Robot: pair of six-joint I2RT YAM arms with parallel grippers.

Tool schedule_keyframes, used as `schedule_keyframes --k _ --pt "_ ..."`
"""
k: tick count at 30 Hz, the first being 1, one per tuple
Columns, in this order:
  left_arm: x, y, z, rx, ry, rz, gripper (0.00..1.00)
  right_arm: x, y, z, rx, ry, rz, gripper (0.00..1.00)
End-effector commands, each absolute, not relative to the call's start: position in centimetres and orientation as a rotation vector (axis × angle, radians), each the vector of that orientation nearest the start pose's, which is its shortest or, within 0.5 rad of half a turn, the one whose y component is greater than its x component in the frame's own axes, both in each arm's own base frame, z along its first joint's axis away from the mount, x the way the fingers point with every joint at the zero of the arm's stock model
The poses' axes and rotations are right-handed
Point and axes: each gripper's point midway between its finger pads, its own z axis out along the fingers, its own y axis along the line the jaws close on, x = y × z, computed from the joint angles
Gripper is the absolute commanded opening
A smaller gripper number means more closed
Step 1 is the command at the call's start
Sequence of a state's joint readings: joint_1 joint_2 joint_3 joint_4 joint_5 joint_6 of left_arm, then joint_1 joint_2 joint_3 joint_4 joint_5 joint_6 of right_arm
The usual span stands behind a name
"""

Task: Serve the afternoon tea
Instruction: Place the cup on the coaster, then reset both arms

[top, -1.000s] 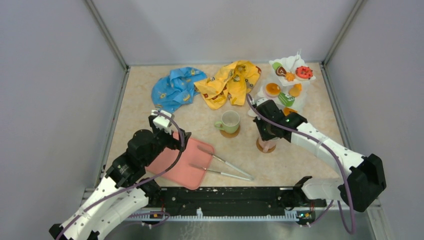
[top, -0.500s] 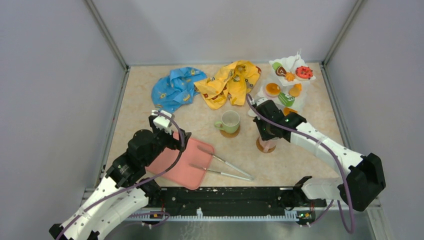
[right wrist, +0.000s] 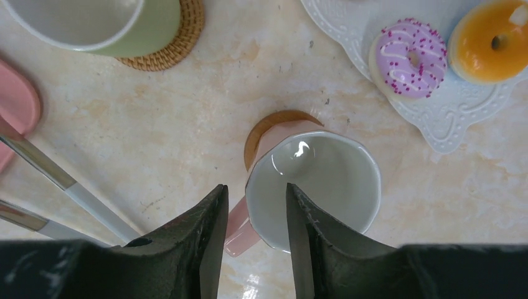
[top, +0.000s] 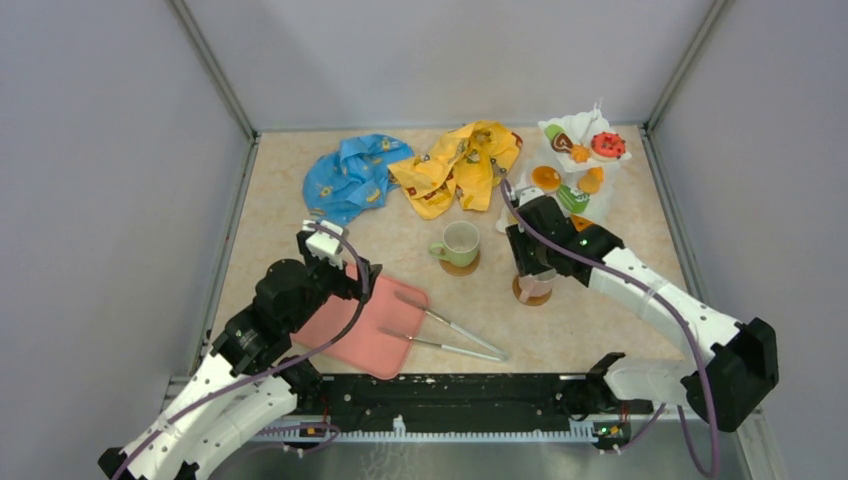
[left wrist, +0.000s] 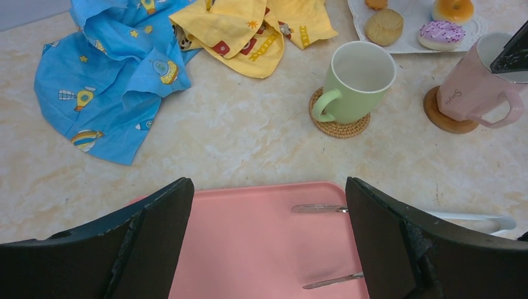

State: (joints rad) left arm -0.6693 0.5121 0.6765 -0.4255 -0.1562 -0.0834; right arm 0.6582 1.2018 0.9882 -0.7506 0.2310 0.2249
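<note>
A pale pink mug (right wrist: 317, 187) with a white inside stands on a round brown coaster (right wrist: 268, 128). My right gripper (right wrist: 255, 199) is just above it, jaws slightly apart astride the near rim, one finger inside and one outside, with a gap at the rim. In the top view the gripper (top: 530, 265) covers part of the mug (top: 533, 287). The pale green mug (top: 460, 243) sits on its coaster (left wrist: 336, 128). The white tiered stand (top: 575, 160) holds toy pastries, including a purple donut (right wrist: 409, 59). My left gripper (left wrist: 268, 205) is open and empty over the pink tray (left wrist: 261, 249).
Two metal utensils with white handles (top: 450, 325) lie from the tray onto the table. A blue cloth (top: 350, 175) and a yellow cloth (top: 455, 165) lie crumpled at the back. Grey walls enclose the table on three sides.
My right wrist has shifted a little back toward the stand, and more of the pink mug shows below it. The mug stays on its coaster. The left arm has not moved.
</note>
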Motion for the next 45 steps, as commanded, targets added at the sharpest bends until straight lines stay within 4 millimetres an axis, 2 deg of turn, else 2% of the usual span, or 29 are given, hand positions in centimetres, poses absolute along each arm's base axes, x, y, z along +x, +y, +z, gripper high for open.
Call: schedule_keyframes --k 1,4,7,9,10,11,12,17,24,29,31,36,45 --pt "21.5 -13.5 25.2 0.384 1.742 -0.39 0.99 25.4 16.0 19.7 -0.384 2.314 0.164 0.43" --pt "21.5 -13.5 25.6 0.37 1.745 -0.403 0.99 25.1 16.0 21.5 -0.364 2.28 0.202 0.48" --pt "20.7 -14.5 26.9 0.397 1.75 -0.477 0.99 24.2 16.2 23.6 -0.345 2.227 0.285 0.55" --pt "20.1 -15.3 28.2 0.421 1.744 -0.537 0.99 23.5 15.9 25.0 -0.315 2.188 0.33 0.67" --pt "19.8 -15.7 29.0 0.429 1.737 -0.568 0.99 23.2 15.7 25.8 -0.299 2.165 0.348 0.77" --pt "19.4 -16.0 29.9 0.43 1.729 -0.6 0.99 22.8 15.4 26.4 -0.282 2.144 0.366 0.94" --pt "19.1 -16.4 30.6 0.439 1.723 -0.638 0.99 22.3 15.2 27.0 -0.271 2.126 0.389 0.98" --pt "18.1 -17.4 33.5 0.412 1.691 -0.757 0.99 20.3 13.9 29.6 -0.149 2.003 0.51 0.99" --pt "17.0 -18.3 34.9 0.417 1.634 -0.865 0.99 17.8 10.4 30.1 0.054 1.916 0.549 0.99" --pt "16.8 -18.4 34.2 0.371 1.657 -0.908 0.99 15.8 8.7 30.8 0.114 1.846 0.604 0.99" --pt "17.1 -18.2 33.5 0.34 1.672 -0.897 0.99 15.5 8.5 30.4 0.139 1.854 0.619 0.99" --pt "16.9 -17.7 33.0 0.304 1.645 -0.903 0.99 15.6 8.8 29.3 0.139 1.876 0.619 0.99" --pt "17.2 -17.2 32.4 0.297 1.673 -0.861 0.99 15.7 9.3 29.3 0.132 1.872 0.639 0.99"
